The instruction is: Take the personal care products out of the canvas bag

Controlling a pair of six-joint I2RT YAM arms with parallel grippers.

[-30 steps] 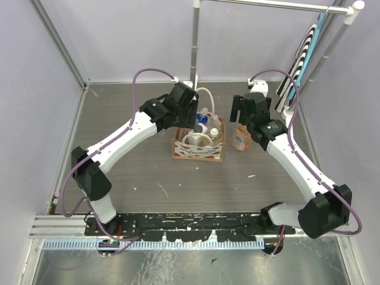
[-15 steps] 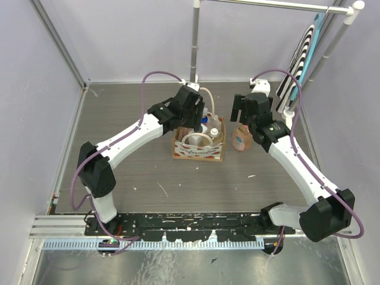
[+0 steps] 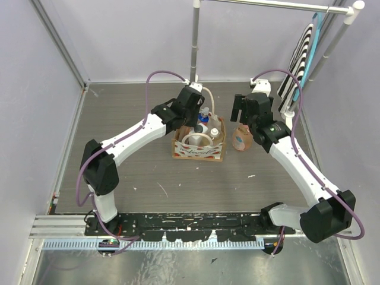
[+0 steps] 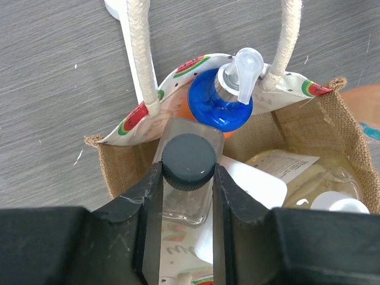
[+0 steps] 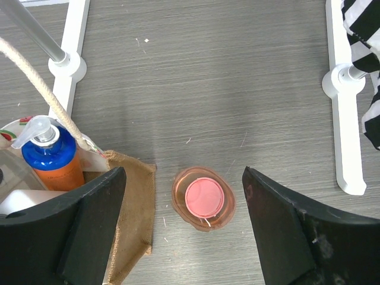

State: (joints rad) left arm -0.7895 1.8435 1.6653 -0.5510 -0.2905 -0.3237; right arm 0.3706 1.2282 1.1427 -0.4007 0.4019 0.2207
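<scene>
The canvas bag [image 3: 199, 149] stands mid-table, printed with watermelon slices, with rope handles [image 4: 138, 53]. My left gripper [image 4: 189, 178] reaches into its left end and is shut on the dark cap of the clear square bottle [image 4: 189, 160]. Beside that bottle in the bag [image 4: 119, 169] are a blue pump bottle [image 4: 219, 104], a translucent white bottle [image 4: 297, 175] and a white cap [image 4: 341, 205]. The peach bottle with pink cap [image 5: 203, 199] stands on the table right of the bag [image 5: 133, 208]. My right gripper [image 5: 184, 202] hangs open above it, fingers well apart.
A white garment-rack pole [image 3: 194, 41] rises just behind the bag, and its feet [image 5: 68, 59] lie on the table. A second rack foot [image 5: 347, 119] and a black-and-white striped cloth [image 5: 368, 89] are at the right. Purple walls enclose the table.
My left gripper has moved right over the bag's left end and onto the clear bottle. My right gripper has shifted slightly and stays open over the peach bottle.
</scene>
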